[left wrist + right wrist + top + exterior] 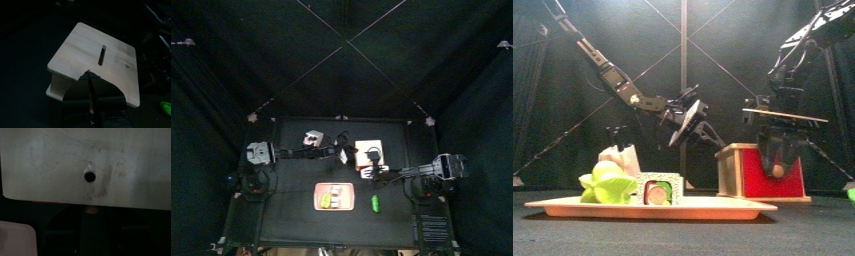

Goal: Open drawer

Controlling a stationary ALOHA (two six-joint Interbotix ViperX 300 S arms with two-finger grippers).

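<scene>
1. As seen from above, the drawer [370,155] sits mid-table, right of centre, long axis running front to back.
2. Left gripper [90,80] hangs over the drawer's near top edge, jaws pressed together, nothing between them.
3. Right gripper [776,160] at the drawer's red front end; grip: cannot tell.
4. Tray [647,207] in front.

Pen was dim; drawer [100,55] top lit brightest in left wrist view. Right wrist view was soft, dark toward 6 o'clock.

Robot lab: black-curtained pen [211,150], small black table [291,205], two arms.
</scene>
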